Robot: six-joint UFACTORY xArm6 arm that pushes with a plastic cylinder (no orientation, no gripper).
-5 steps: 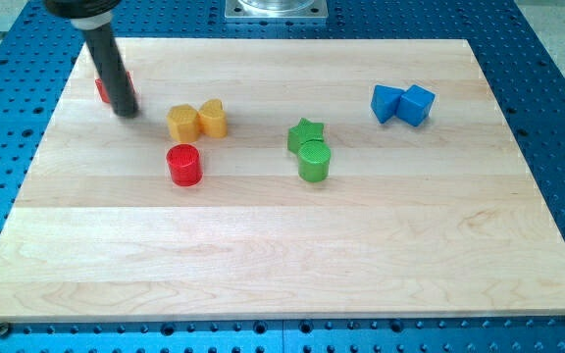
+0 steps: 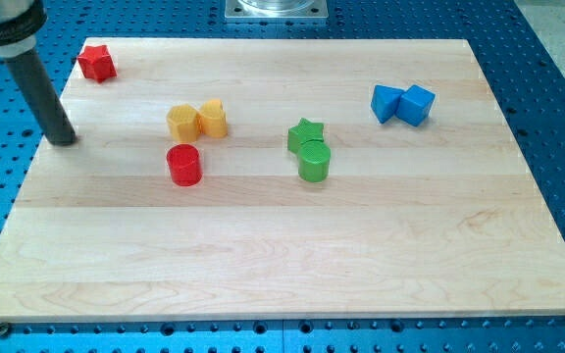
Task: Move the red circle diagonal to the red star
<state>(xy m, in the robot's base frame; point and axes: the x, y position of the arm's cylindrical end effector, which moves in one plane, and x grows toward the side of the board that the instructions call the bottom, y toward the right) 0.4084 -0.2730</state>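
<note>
The red circle [image 2: 183, 164], a short cylinder, stands on the wooden board [image 2: 282, 255] left of centre. The red star [image 2: 96, 62] lies near the board's top left corner, up and to the left of the circle. My tip [image 2: 64, 140] rests near the board's left edge, below the red star and well to the left of the red circle. It touches neither block.
Two yellow blocks [image 2: 182, 121] [image 2: 213, 118] sit side by side just above the red circle. A green star [image 2: 305, 133] touches a green cylinder [image 2: 314, 162] at centre. Two blue blocks [image 2: 387, 102] [image 2: 418, 104] sit at the upper right.
My tip has moved left and down, away from the red star. The red star now lies higher, nearer the top left corner, and is fully visible. The other blocks have not moved.
</note>
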